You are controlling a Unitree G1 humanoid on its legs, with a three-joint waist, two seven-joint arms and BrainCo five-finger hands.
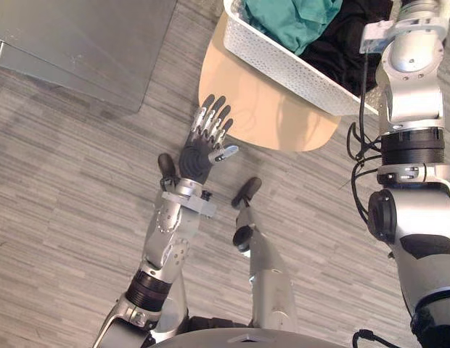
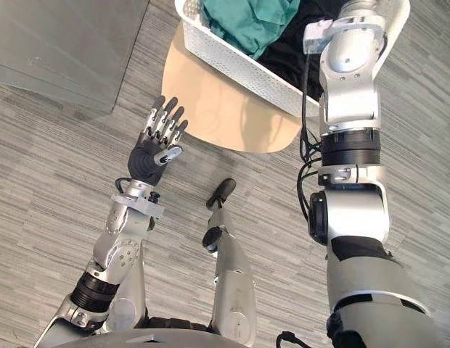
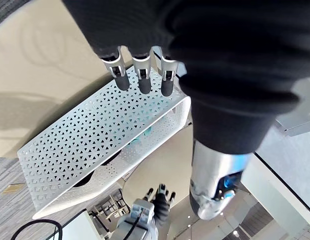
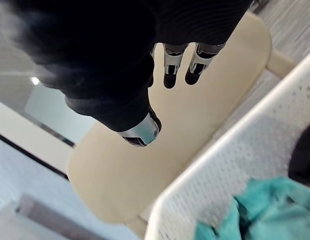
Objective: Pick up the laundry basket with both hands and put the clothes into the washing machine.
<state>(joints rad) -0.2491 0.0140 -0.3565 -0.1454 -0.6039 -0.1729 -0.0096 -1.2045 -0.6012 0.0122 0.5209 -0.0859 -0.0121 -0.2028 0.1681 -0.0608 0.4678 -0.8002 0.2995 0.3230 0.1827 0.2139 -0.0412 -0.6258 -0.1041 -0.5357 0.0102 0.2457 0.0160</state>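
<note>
Nothing done yet: the basket (image 1: 283,61) sits on the chair, still full of clothes (image 1: 294,22). My left hand (image 1: 208,134) and right hand (image 4: 172,60) hover near it, fingers straight, empty.

left arm (image 1: 167,232): came in from lower left, forearm angled forward, wrist straight
left robot hand (image 1: 203,145): fingers (image 1: 210,119) straight, slightly fanned, thumb out sideways, holding nothing
right arm (image 1: 414,94): stretched far forward along the right side, nearly straight
right robot hand (image 4: 110,75): fingers (image 4: 170,70) uncurled, thumb apart

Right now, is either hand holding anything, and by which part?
Nothing held. Left hand open, short of the laundry basket; right hand open beside its rim, not touching.
</note>
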